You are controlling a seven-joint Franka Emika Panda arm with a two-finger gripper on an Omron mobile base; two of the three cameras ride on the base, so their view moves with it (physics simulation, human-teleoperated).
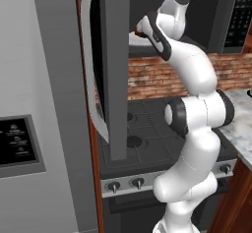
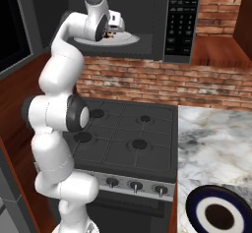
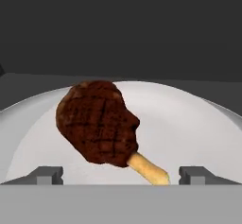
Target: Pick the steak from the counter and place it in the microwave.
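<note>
Hand view showed the steak (image 3: pixel 98 122) lying on the white plate (image 3: pixel 198 124) inside the microwave (image 2: pixel 147 20), with the gripper (image 3: pixel 121 176) fingers spread apart around it, not squeezing.

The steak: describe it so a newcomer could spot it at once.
Above the black stovetop hangs the open microwave. On the round white plate in its cavity lies the steak, between the open gripper's fingertips. It is brown and grill-marked, with a pale bone end.
</note>
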